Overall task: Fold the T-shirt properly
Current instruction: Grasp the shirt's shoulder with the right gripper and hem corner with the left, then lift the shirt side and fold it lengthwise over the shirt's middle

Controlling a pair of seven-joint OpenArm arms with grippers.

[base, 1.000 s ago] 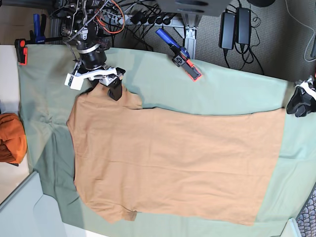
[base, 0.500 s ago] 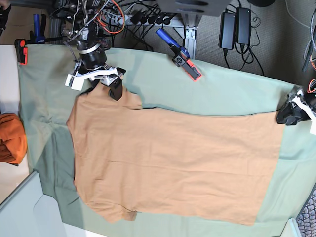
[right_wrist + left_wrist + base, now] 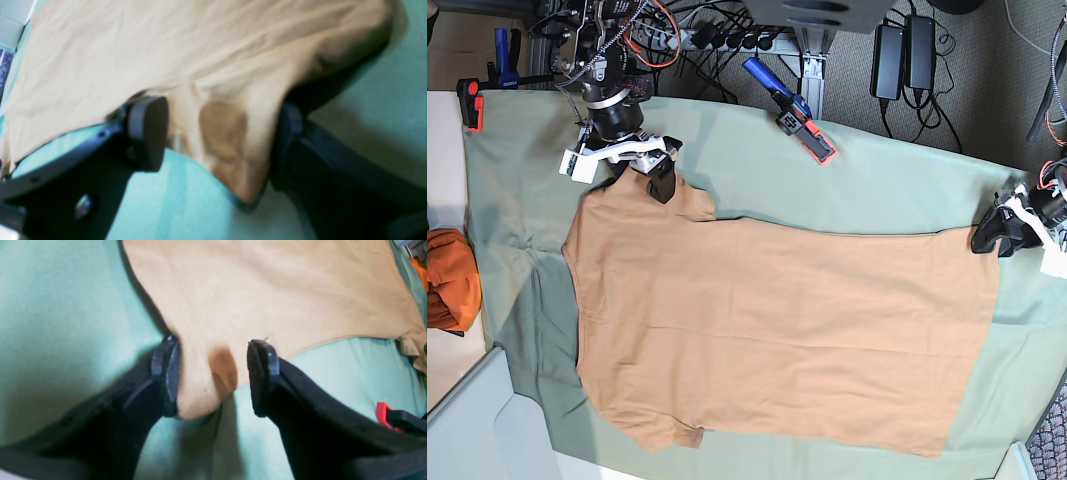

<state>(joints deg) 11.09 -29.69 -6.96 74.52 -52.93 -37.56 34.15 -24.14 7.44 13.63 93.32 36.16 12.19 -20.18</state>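
Note:
The peach-tan T-shirt (image 3: pixel 777 330) lies flat on the pale green cloth (image 3: pixel 887 180), collar end to the left and hem to the right. My right gripper (image 3: pixel 639 180) is at the shirt's upper sleeve. In the right wrist view the right gripper (image 3: pixel 217 140) is open, with the sleeve's edge (image 3: pixel 230 150) between its fingers. My left gripper (image 3: pixel 993 238) is at the hem's upper corner. In the left wrist view the left gripper (image 3: pixel 213 373) is open and straddles that corner of the shirt (image 3: pixel 206 386).
A darker orange cloth bundle (image 3: pixel 449 280) sits at the left edge. A blue and red clamp (image 3: pixel 799 118) holds the green cloth at the back, and a red clamp (image 3: pixel 469 103) holds its back left corner. Cables and power bricks (image 3: pixel 902 55) lie behind the table.
My left gripper has moved left from the table's right edge onto the hem's upper corner. The right arm has not moved.

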